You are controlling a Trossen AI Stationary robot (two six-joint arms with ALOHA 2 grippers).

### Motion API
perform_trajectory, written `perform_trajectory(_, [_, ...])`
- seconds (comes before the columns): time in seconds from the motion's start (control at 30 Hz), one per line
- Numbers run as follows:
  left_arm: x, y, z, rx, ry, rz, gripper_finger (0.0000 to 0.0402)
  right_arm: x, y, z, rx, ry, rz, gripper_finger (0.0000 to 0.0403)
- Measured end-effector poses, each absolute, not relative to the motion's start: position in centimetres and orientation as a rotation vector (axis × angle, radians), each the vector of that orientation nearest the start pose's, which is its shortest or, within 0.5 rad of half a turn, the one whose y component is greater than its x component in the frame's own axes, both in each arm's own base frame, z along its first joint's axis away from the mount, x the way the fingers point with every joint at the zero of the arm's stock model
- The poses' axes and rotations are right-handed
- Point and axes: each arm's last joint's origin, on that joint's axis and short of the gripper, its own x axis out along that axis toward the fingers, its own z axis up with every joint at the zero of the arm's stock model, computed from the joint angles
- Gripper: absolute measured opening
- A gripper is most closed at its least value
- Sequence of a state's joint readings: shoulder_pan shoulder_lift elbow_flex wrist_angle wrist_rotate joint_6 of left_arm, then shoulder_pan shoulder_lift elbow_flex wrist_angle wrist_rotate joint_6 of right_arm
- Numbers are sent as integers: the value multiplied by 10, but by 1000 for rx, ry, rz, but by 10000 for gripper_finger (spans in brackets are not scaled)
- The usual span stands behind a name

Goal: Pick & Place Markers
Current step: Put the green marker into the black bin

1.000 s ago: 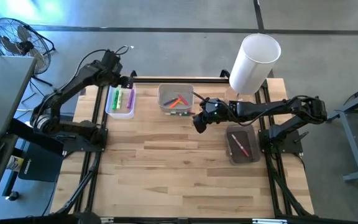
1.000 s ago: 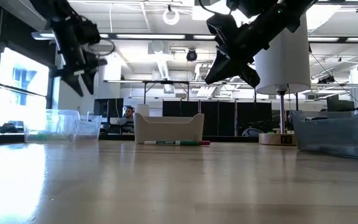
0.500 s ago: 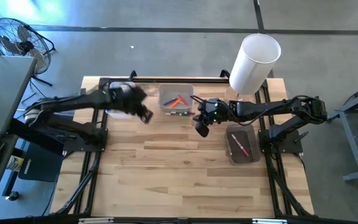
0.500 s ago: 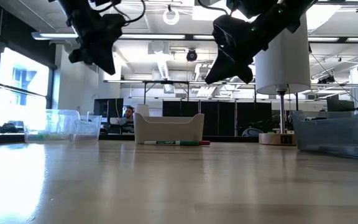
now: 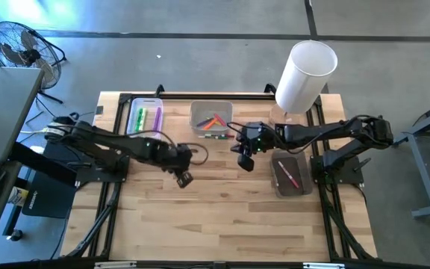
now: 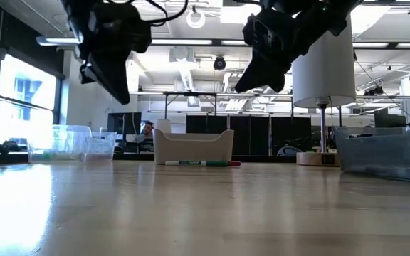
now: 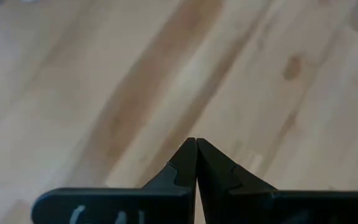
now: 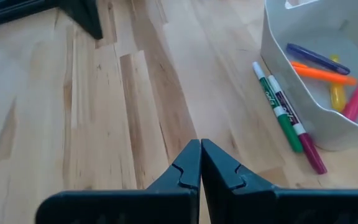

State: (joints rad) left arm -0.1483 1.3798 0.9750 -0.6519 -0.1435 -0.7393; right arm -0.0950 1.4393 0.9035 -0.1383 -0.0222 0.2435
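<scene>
Wood covers the whole table (image 5: 215, 202). Two markers (image 8: 288, 119) lie on it, touching the outside of the white tub (image 8: 353, 130). More markers sit inside the tub, and others are already in the clear tray (image 5: 145, 121) and the dark bin (image 5: 290, 174), so it looks like sorting. The right claw (image 8: 200, 163) hangs near the two loose ones, pinched closed on nothing, probably to grab one. The left claw (image 7: 196, 163), closed and empty too, hangs over bare wood. The markers' writing is too small to read.
</scene>
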Motion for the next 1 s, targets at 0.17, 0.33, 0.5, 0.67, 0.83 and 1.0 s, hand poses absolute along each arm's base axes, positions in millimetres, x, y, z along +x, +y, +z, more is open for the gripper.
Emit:
perform_trajectory(0.17, [250, -45, 216, -504, 960, 322, 0, 304, -10, 227, 247, 666, -229, 0])
perform_trajectory(0.33, [231, -43, 200, -520, 983, 289, 0, 320, 5, 199, 319, 675, -340, 0])
perform_trajectory(0.5, [210, -39, 201, -510, 950, 242, 0, 345, 5, 163, 456, 589, -509, 0])
perform_trajectory(0.67, [182, -34, 203, -507, 931, 207, 0, 379, -3, 146, 515, 512, -665, 0])
perform_trajectory(0.83, [158, -29, 210, -518, 885, 184, 0, 413, -11, 134, 478, 432, -825, 0])
perform_trajectory(1.0, [140, -26, 222, -516, 824, 156, 0, 432, -26, 124, 474, 383, -941, 0])
